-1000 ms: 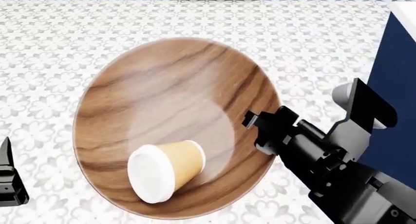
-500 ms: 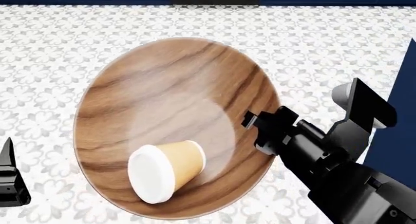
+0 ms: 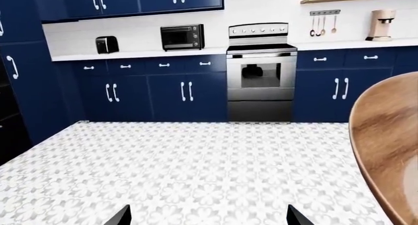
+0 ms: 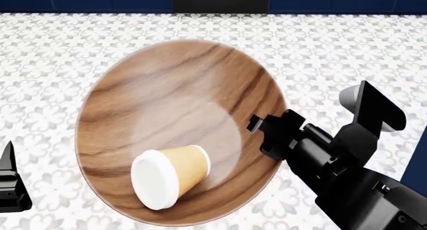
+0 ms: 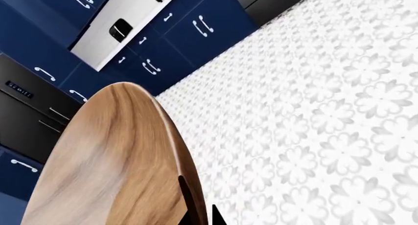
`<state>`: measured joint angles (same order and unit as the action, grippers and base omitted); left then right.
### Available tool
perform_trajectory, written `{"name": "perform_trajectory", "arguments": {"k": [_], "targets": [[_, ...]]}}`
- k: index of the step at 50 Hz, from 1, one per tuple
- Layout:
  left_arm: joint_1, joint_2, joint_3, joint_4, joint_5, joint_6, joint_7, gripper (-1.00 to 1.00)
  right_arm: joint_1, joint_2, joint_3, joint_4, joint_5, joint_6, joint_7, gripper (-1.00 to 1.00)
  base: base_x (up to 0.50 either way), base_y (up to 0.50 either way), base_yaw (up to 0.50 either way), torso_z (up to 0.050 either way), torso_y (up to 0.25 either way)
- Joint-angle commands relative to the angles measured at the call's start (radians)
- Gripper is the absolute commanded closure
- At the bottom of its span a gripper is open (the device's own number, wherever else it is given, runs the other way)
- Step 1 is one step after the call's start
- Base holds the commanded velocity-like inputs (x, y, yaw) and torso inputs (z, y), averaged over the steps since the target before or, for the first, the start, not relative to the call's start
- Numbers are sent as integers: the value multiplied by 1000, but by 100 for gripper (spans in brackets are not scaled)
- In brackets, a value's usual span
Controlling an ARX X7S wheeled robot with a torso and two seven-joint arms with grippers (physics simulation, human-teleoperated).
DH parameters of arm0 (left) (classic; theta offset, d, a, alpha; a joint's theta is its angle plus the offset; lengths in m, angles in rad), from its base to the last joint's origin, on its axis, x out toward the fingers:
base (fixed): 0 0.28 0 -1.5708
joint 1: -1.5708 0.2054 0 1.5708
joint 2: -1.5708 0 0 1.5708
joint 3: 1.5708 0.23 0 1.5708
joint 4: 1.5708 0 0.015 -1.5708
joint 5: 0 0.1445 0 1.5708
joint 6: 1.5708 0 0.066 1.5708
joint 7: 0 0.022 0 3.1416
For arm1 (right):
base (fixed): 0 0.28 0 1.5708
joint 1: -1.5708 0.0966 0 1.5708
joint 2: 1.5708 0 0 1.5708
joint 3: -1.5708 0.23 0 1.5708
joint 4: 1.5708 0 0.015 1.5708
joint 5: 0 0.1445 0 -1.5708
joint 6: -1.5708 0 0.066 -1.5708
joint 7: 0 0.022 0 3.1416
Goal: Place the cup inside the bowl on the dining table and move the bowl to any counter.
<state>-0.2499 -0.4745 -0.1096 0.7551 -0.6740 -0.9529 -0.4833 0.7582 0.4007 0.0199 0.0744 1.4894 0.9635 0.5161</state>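
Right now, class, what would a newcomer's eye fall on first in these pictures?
The wide wooden bowl fills the head view's middle, carried above patterned floor tiles. The cup lies on its side inside the bowl, white lid toward the camera. The right gripper clamps the bowl's right rim.

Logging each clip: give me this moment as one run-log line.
cup: on its side inside bowl | right gripper: shut on bowl rim, carried above patterned floor | left gripper: open, empty | counter: not reached

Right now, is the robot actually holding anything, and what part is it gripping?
Yes: the right gripper pinches the wooden bowl by its rim. The cup just lies inside.
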Motion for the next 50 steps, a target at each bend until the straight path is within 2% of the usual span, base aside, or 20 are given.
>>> {"name": "perform_trajectory", "arguments": {"k": [1,50], "targets": [[0,3,-8,-10,-16,15,6,-100,1,-1,9,-7,11,-11,-12,100,500,16,0,0,0],[9,-9,-5,-9,-30,31,-1,-100,-5,9,-9,-12,8,-28,-15,100,500,176,0,0,1]]}}
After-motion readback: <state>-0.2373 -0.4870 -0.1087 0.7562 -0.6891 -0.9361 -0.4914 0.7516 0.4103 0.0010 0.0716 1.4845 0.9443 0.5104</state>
